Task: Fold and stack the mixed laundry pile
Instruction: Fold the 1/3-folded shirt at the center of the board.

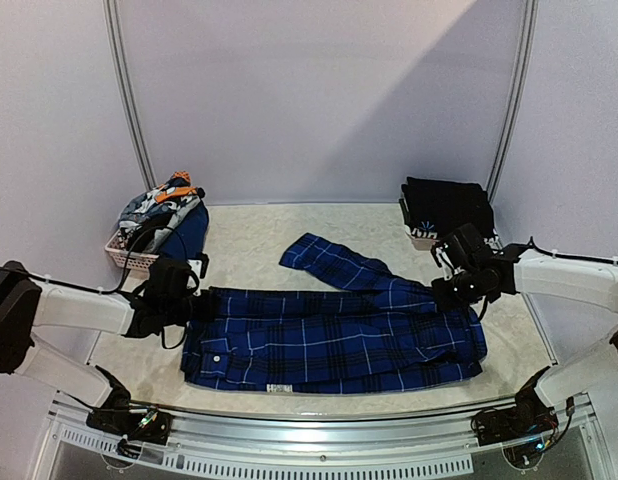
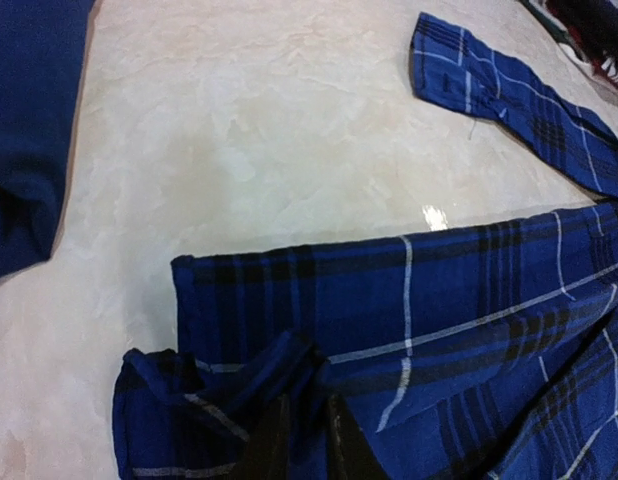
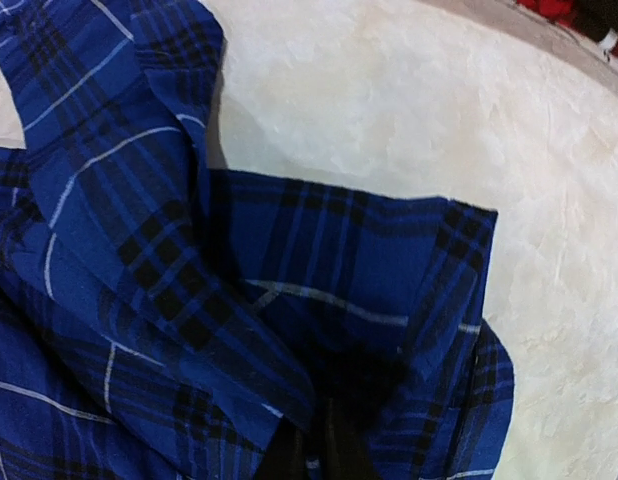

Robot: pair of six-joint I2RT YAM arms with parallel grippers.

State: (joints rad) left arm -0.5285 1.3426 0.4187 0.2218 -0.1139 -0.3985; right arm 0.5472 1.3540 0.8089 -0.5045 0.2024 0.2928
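From the top view, the blue plaid shirt (image 1: 329, 335) lies spread as a long band across the table (image 1: 249, 235), from centre toward 6 o'clock. One sleeve (image 1: 334, 262) is flung out toward 11 o'clock. The left gripper (image 1: 201, 305) sits at the band's 9 o'clock end and the right gripper (image 1: 441, 290) at its 3 o'clock end. The rest of the mixed laundry pile (image 1: 159, 210) is heaped in a pale basket (image 1: 124, 258) at 10 o'clock, and a dark folded stack (image 1: 447, 205) sits at 2 o'clock.

From the left wrist, the left gripper (image 2: 307, 405) has its tips close together against a bunched corner of the shirt (image 2: 439, 300). Whether the jaws pinch the cloth or only rest on it I cannot tell.

From the right wrist, the right gripper (image 3: 314, 435) is sunk in a dark fold of the shirt (image 3: 339, 250), its jaws nearly together. Again I cannot tell whether they are gripping.

The lengthwise fold looks laid down. The next move probably calls for freeing both ends, bringing the stray sleeve onto the band, then folding the band across.
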